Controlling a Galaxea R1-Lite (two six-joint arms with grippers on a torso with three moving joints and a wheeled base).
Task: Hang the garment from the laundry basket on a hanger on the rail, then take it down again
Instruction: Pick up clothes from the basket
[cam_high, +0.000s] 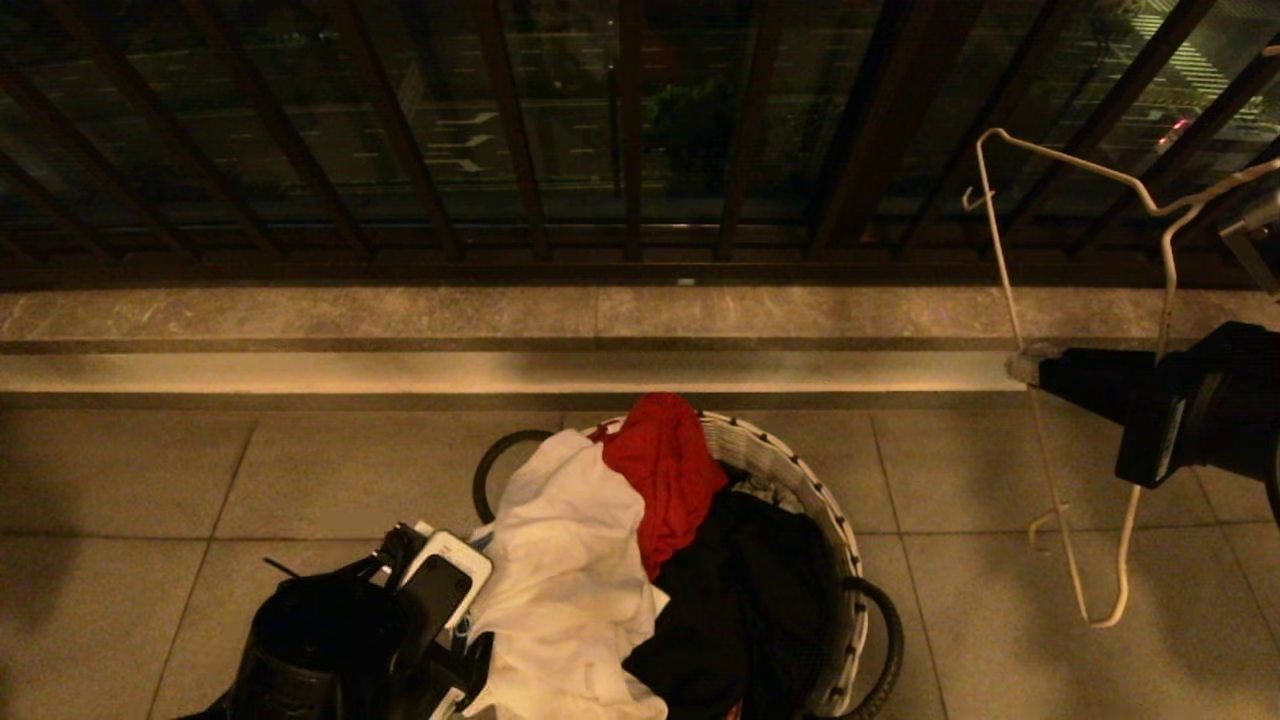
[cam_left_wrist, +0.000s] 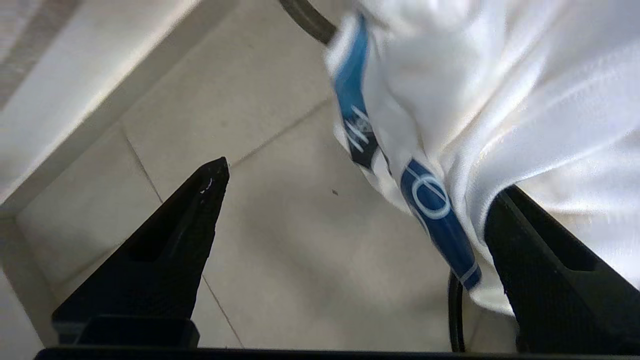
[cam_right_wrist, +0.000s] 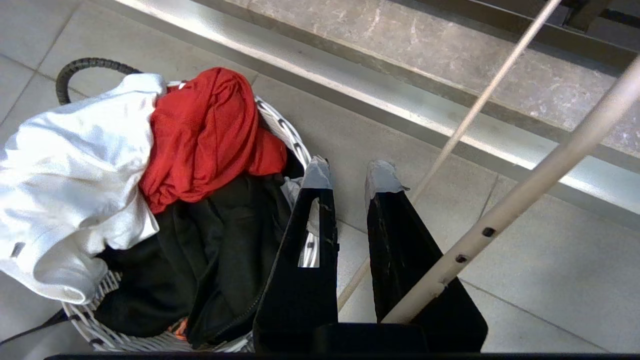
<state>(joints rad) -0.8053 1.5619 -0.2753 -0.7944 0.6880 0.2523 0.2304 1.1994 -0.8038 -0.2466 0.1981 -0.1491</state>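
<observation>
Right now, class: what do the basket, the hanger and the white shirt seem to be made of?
Basket: white woven strands, likely plastic or coated wicker, matte, with black loop handles. Hanger: thin white wire, probably coated metal, bent with small hooks. White shirt: soft knit fabric, slightly glossy, draping in folds over the rim; fibre cannot be told.

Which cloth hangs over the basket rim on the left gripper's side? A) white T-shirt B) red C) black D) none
A: the white T-shirt spills over the basket rim beside the open left gripper; the red cloth and black cloth lie farther in.
</observation>
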